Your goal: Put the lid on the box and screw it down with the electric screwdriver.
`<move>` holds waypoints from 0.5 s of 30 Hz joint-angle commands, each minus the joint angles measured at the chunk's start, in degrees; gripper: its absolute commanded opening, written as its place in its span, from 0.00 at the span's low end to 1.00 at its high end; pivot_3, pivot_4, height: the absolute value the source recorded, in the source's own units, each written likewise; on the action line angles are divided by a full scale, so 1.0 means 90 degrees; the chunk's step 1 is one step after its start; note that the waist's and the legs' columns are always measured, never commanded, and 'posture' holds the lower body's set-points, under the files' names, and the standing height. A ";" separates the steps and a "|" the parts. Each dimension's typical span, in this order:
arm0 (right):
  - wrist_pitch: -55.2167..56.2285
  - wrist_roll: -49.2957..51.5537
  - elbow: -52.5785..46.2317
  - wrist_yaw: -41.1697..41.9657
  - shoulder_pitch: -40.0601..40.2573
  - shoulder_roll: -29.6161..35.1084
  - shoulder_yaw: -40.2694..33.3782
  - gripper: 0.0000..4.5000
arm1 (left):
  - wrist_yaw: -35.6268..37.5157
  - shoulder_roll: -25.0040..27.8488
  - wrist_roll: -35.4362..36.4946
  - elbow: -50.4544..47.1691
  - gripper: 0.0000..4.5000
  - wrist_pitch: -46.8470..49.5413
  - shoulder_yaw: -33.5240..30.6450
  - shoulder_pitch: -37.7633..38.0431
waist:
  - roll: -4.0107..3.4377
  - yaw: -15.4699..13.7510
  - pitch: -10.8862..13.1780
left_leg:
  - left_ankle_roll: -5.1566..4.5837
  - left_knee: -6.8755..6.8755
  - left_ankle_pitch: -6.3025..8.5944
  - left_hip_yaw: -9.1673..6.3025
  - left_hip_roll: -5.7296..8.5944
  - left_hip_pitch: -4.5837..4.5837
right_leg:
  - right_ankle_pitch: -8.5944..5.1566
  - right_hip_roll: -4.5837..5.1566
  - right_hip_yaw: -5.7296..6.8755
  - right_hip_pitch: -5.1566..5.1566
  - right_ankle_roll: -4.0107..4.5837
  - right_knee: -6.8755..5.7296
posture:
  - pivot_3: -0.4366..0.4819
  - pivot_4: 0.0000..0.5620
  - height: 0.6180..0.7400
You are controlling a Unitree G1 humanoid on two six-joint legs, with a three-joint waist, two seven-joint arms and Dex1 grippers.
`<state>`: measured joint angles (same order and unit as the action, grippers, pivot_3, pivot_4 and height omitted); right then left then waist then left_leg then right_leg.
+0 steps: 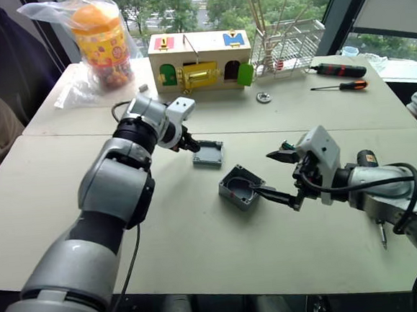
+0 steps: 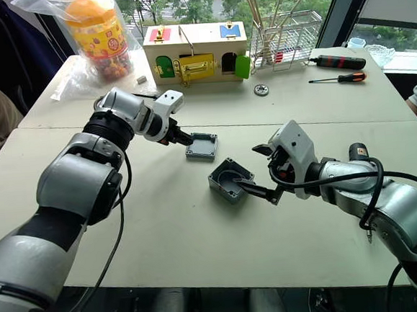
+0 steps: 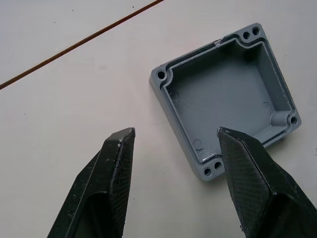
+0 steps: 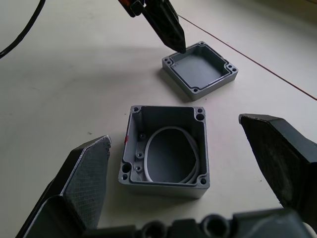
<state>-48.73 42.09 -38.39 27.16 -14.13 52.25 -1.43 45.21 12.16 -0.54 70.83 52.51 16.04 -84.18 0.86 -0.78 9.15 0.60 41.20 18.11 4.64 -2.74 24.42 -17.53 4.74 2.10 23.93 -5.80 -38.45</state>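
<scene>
Left gripper [image 3: 174, 136]: fingers spread apart, holding nothing; tips poised just above the lid's near edge.
Lid [image 1: 208, 153]: lies hollow side up on the table [image 1: 200, 236], just left of the box and apart from it; corner screw holes visible.
Box [image 4: 166, 151]: sits open side up near the table's middle, a pale ring lying loose inside; thin red mark barely visible on one wall.
Right gripper [image 1: 278, 172]: fingers wide apart, gripping nothing, one on each side of the box without touching.
Electric screwdriver [image 1: 368, 159]: mostly hidden behind the right forearm; only its black top with a red mark and its metal bit end show.
</scene>
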 commanded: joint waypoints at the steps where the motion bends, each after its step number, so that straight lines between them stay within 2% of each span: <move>1: 0.0051 -0.0108 -0.0256 -0.0093 0.0056 -0.0129 -0.0293 1.00 | -0.0064 -0.0104 -0.0208 0.0086 0.60 -0.0275 -0.0076 -0.0179 | 0.0000 0.0004 0.0000 | 0.0000 0.0001 0.0000 0.0001 0.0000 0.0000 | 0.0000 0.0000 0.0000 0.0000 0.0000 -0.0001 | 0.48 0.27 0.74; 5: 0.0036 -0.0185 -0.0348 -0.0213 0.0206 -0.0306 -0.0408 1.00 | -0.0157 -0.0328 -0.0478 0.0286 0.60 -0.0598 0.0018 -0.0053 | 0.0000 0.0000 0.0000 | 0.0005 0.0000 -0.0003 -0.0002 -0.0001 -0.0002 | 0.0001 -0.0003 0.0000 0.0001 0.0000 -0.0006 | 0.48 0.27 0.74; 8: -0.0003 -0.0178 -0.0464 -0.0329 0.0327 -0.0423 -0.0544 1.00 | -0.0147 -0.0442 -0.0651 0.0390 0.41 -0.0735 0.0039 0.0013 | 0.0000 0.0002 0.0000 | 0.0005 -0.0001 -0.0003 0.0001 -0.0001 -0.0002 | 0.0001 -0.0002 0.0000 0.0003 0.0000 -0.0005 | 0.48 0.27 0.74; 11: -0.0075 -0.0155 -0.0567 -0.0377 0.0473 -0.0454 -0.0730 1.00 | -0.0104 -0.0482 -0.0732 0.0425 0.07 -0.0761 -0.0023 0.0013 | -0.0002 -0.0006 -0.0001 | 0.0005 -0.0001 -0.0003 0.0002 -0.0001 -0.0002 | 0.0001 -0.0002 0.0000 0.0002 0.0000 -0.0007 | 0.48 0.27 0.74; 12: -0.0092 -0.0153 -0.0585 -0.0366 0.0535 -0.0437 -0.0811 1.00 | -0.0115 -0.0495 -0.0725 0.0431 0.01 -0.0733 -0.0075 0.0009 | -0.0002 -0.0010 -0.0001 | 0.0005 0.0000 -0.0003 0.0001 -0.0001 -0.0003 | 0.0001 -0.0002 0.0000 0.0001 0.0000 -0.0007 | 0.48 0.27 0.74; 15: -0.0123 -0.0177 -0.0573 -0.0305 0.0644 -0.0359 -0.0988 1.00 | -0.0081 -0.0497 -0.0716 0.0424 0.01 -0.0691 -0.0186 0.0015 | -0.0002 -0.0004 -0.0002 | 0.0005 0.0002 -0.0003 0.0001 -0.0001 -0.0003 | 0.0001 -0.0002 0.0000 -0.0001 0.0000 -0.0008 | 0.48 0.27 0.74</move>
<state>-49.90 40.70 -41.83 24.11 -8.28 48.39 -7.98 43.93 7.89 -6.90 74.64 45.87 15.12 -83.56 0.84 -0.82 9.14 0.64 41.21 18.09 4.64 -2.74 24.39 -17.52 4.72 2.10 23.93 -5.80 -38.52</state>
